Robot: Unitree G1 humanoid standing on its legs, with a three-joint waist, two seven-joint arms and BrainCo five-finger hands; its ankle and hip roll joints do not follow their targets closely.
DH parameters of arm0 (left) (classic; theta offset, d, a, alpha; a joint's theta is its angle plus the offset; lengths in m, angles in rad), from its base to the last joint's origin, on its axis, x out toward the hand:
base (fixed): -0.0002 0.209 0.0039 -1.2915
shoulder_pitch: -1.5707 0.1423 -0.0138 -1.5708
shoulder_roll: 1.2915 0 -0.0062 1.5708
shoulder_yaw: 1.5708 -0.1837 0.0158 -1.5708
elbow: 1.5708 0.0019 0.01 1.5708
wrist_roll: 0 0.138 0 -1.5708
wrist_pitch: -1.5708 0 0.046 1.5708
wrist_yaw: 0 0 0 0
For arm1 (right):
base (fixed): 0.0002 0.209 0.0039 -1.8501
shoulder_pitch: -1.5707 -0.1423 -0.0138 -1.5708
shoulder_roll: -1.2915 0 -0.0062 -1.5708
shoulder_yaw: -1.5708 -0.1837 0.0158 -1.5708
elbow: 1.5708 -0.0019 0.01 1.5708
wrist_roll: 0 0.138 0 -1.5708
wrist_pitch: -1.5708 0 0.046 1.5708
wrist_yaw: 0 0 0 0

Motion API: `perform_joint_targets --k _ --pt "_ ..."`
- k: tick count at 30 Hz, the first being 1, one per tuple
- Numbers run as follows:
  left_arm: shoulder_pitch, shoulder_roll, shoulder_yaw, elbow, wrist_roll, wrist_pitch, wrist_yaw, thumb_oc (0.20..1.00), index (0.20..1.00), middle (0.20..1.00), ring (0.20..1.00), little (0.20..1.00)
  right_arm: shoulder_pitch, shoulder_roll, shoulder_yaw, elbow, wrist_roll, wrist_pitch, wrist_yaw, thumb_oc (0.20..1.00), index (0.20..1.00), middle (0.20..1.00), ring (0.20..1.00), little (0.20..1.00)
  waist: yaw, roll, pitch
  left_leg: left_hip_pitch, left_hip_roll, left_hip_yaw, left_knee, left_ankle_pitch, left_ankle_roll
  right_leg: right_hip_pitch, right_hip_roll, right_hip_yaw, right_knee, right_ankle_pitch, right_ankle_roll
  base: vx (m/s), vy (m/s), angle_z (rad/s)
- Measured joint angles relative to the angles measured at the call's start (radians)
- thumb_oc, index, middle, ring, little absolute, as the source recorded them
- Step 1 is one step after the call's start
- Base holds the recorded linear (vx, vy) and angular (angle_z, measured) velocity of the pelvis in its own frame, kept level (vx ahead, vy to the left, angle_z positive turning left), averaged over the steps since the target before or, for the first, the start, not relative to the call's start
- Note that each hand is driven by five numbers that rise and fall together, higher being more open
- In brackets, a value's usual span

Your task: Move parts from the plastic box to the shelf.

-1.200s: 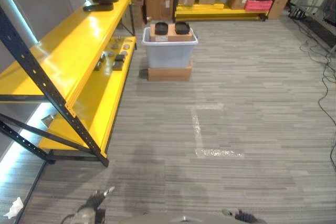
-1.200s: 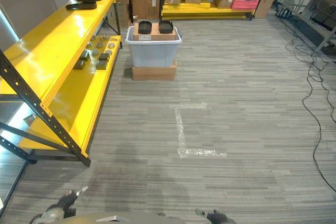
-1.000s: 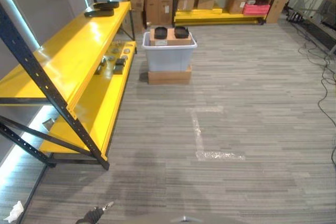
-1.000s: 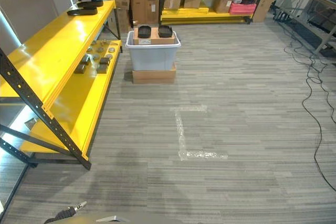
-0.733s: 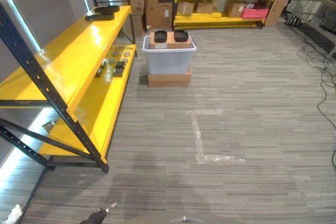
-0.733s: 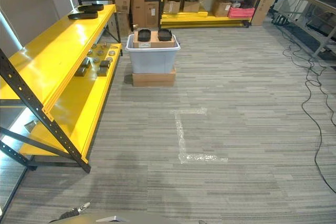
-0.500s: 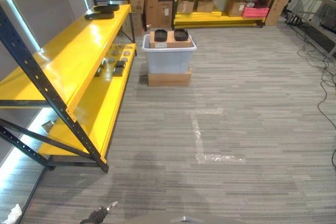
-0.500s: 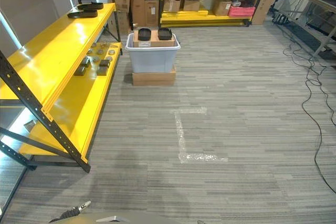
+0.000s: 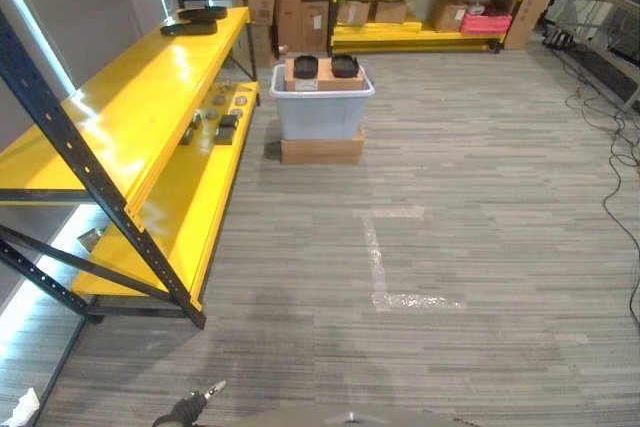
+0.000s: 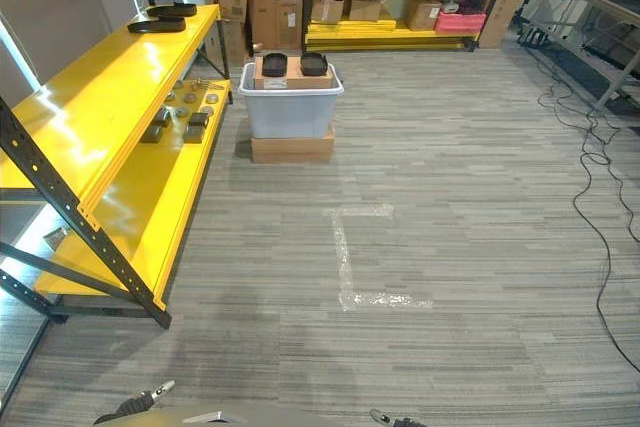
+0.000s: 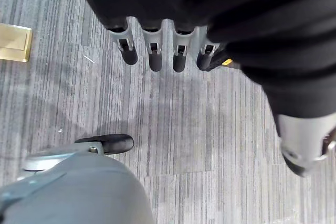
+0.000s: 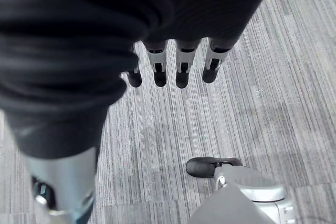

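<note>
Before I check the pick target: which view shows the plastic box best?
The right eye view: the plastic box stands whole near the frame's middle on a cardboard base, beside the yellow shelf, two black parts on the carton inside. The left eye view shows it equally whole. Both wrist views show floor past each hand's straight fingers.

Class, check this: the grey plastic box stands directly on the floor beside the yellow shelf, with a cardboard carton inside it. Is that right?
Not quite. The grey plastic box stands on a flat cardboard box, not directly on the floor, as the left eye view shows. It is beside the yellow shelf, with a cardboard carton inside.
</note>
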Motion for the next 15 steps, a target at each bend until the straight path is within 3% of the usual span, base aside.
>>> perform_joint_targets --k 3,5,6,12,15 --pt "0.004 0.007 -0.002 -0.155 -0.026 -0.001 0.023 1.000 1.000 1.000 1.000 1.000 0.001 0.000 0.010 -0.151 0.001 0.000 -0.027 1.000 1.000 1.000 1.000 1.000 0.000 0.006 0.025 -0.003 0.000 0.000 0.000 -0.003 0.001 -0.003 0.000 0.001 0.000 -0.001 -0.003 0.00 0.000 0.00" --pt "0.010 0.035 -0.006 -0.441 -0.049 -0.014 0.047 1.000 1.000 1.000 1.000 1.000 0.013 -0.016 0.054 -0.426 -0.015 -0.013 -0.065 1.000 1.000 1.000 1.000 1.000 0.001 -0.001 0.060 -0.015 0.001 -0.001 0.000 0.011 0.001 -0.010 0.001 0.000 0.000 0.015 0.003 0.00 0.001 0.02" --pt "-0.004 0.049 -0.008 -0.543 -0.055 -0.055 0.053 1.000 1.000 1.000 1.000 1.000 -0.004 -0.025 0.057 -0.534 -0.040 -0.054 -0.078 1.000 1.000 1.000 1.000 1.000 0.001 -0.004 0.064 -0.013 0.002 0.000 0.000 0.013 0.004 -0.008 0.001 0.000 0.000 0.017 0.003 0.00 0.000 0.00" --pt "-0.034 0.128 -0.004 -0.828 -0.052 -0.081 0.090 1.000 1.000 1.000 1.000 1.000 -0.041 -0.104 0.056 -0.850 -0.147 -0.090 -0.119 1.000 1.000 1.000 1.000 1.000 0.000 0.000 0.049 -0.007 0.000 0.001 0.000 0.017 0.004 -0.003 0.001 0.002 0.000 0.014 0.006 0.00 0.000 0.00" --pt "-0.012 0.180 0.038 -1.037 -0.007 -0.092 0.105 1.000 1.000 1.000 1.000 1.000 -0.006 -0.154 -0.025 -1.094 -0.215 -0.106 -0.134 1.000 1.000 1.000 1.000 1.000 0.003 0.003 0.050 0.005 0.000 0.001 0.003 0.017 0.008 0.010 0.001 0.001 0.000 0.016 0.005 0.00 0.000 0.00"
